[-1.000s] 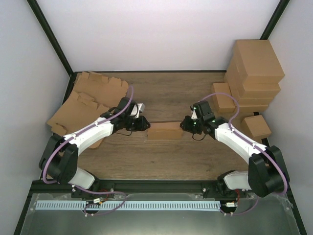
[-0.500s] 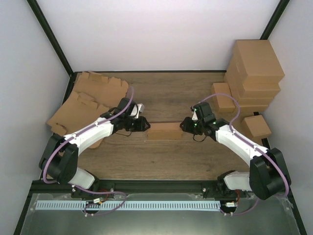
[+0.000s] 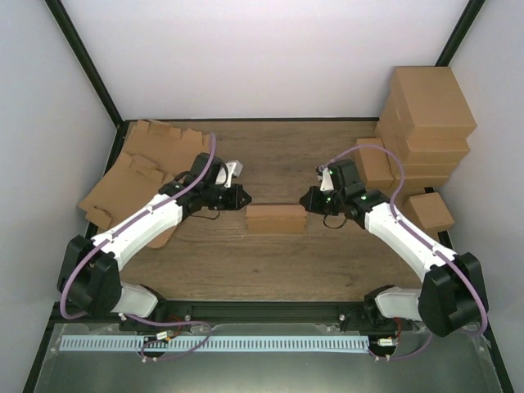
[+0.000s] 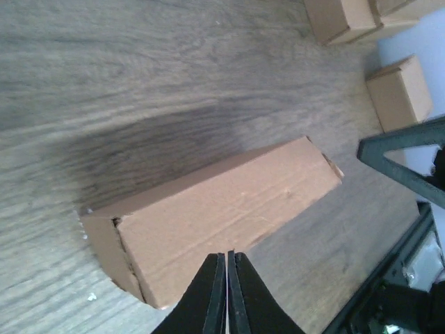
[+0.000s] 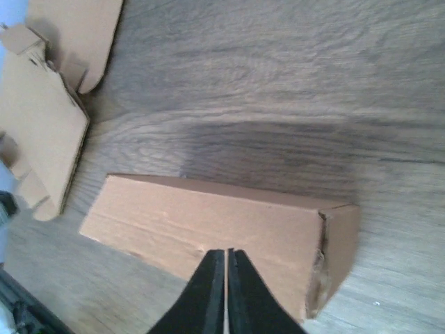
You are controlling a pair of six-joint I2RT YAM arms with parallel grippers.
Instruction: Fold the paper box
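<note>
Brown flat blanks (image 3: 131, 176) lying well left of the paper box (image 3: 276, 219), untouched. Just left of the box, left gripper (image 4: 227, 259) drawn back off its end since a moment ago, fingers pressed together, holding nothing. Box itself resting closed and free on the wooden table (image 3: 278, 155). Just right of the box, right gripper (image 5: 227, 252) likewise pulled away, shut and empty. Further right, stacked cartons (image 3: 426, 123). Probably folding finished; released shape seems to hold.
</note>
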